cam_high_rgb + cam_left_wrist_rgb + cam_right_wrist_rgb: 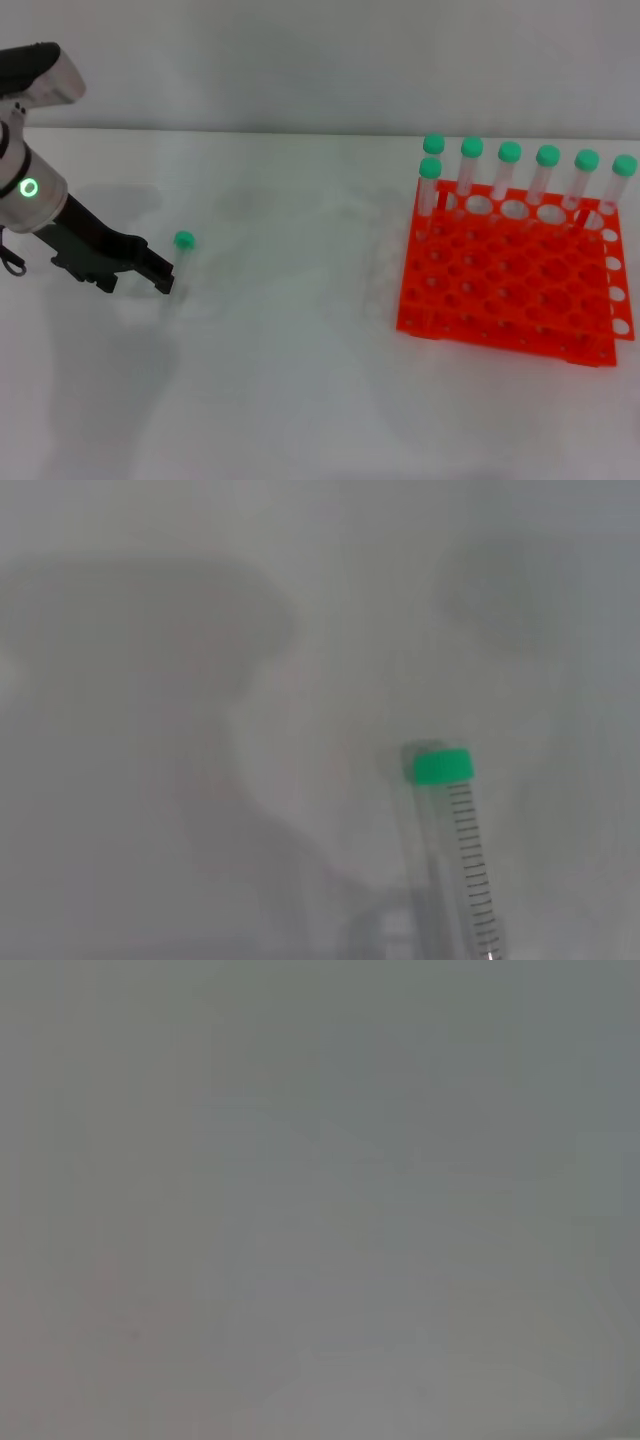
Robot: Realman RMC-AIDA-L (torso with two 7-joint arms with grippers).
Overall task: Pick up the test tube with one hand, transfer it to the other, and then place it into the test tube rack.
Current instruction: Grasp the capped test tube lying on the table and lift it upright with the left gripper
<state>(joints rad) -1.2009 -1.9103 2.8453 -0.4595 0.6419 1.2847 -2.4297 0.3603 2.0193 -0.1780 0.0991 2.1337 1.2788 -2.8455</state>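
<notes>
The test tube [181,252] lies at the left of the white table, its green cap toward the far side and its clear body running back to my left gripper [162,279]. The black left gripper, on a silver-white arm with a green ring light, is at the tube's lower end. The left wrist view shows the capped, graduated tube [462,840] close up, just over the table. The orange-red test tube rack [510,285] stands at the right. My right gripper is out of view, and the right wrist view shows only blank grey.
Several identical green-capped tubes [508,172] stand upright along the rack's back row, with one more at its far-left corner [429,190]. A bare white table stretches between the tube and the rack. A pale wall runs along the table's far edge.
</notes>
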